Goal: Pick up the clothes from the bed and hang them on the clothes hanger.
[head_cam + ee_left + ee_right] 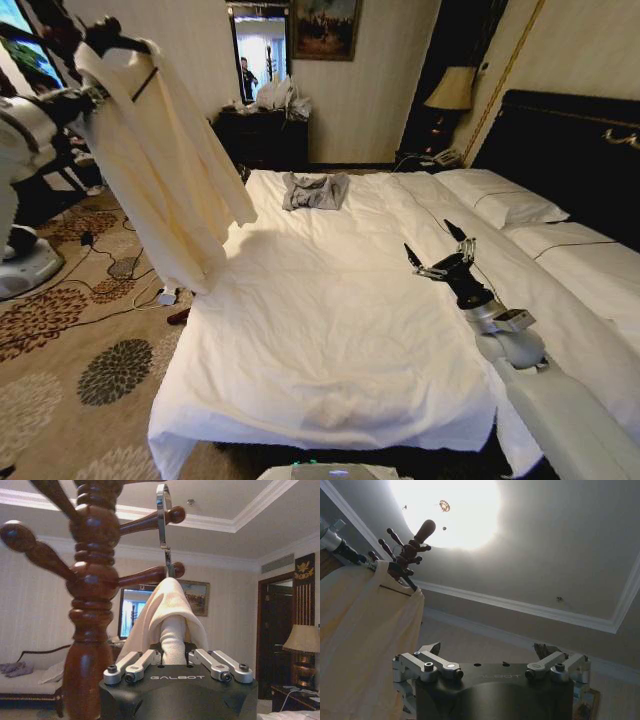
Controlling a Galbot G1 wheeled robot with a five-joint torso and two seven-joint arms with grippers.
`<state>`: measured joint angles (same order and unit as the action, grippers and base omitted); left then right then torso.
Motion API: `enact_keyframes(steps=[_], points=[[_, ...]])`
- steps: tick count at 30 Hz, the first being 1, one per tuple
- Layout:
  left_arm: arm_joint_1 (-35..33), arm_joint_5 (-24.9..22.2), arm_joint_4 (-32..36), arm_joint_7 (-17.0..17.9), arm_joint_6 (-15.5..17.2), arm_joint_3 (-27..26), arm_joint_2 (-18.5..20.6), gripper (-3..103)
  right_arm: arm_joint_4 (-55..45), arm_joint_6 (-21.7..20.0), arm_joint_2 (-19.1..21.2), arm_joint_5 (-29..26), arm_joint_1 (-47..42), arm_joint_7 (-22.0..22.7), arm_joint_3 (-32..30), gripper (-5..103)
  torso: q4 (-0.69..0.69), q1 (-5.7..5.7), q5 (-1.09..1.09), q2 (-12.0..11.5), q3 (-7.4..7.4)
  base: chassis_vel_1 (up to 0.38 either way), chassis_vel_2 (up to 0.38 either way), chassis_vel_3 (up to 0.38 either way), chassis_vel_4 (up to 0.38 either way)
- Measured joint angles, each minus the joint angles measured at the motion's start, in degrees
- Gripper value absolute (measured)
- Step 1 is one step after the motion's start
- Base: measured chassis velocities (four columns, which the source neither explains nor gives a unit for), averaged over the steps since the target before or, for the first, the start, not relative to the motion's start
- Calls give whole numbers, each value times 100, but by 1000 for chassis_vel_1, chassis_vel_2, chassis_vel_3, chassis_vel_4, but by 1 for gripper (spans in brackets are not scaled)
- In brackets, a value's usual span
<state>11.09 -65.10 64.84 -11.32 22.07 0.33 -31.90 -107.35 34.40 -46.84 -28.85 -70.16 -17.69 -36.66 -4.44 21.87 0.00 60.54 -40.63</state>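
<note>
Clothes (pixel 160 160) hang on the clothes hanger (pixel 143 62) by the coat stand (pixel 90 605), pinched by the left gripper (pixel 175 655), while the right gripper (pixel 437 250) hovers spread over the bed (pixel 320 330).

Head view: we look down across the bed (pixel 330 330). Left wrist view faces up, close to the coat stand (pixel 90 605). Right wrist view faces ceiling, sharing that stand.
</note>
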Motion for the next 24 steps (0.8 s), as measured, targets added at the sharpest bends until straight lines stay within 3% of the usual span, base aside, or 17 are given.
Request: enact_keyframes(steps=[9,18,24], points=[[223,305,-598,-205,-32,81,-412,18,56,-8,-3,5,37,2,44,100,-2,0,0,0,0,0,0,0,0],[672,747,-1420,-367,-124,235,-1167,18,182,41,-36,11,3,3,-3,100,-4,1,3,0,0,0,0,0,0],[684,853,-1694,-412,-171,213,-1319,18,257,110,-17,0,-1,2,-59,100,-1,1,-1,0,-1,0,0,0,0]])
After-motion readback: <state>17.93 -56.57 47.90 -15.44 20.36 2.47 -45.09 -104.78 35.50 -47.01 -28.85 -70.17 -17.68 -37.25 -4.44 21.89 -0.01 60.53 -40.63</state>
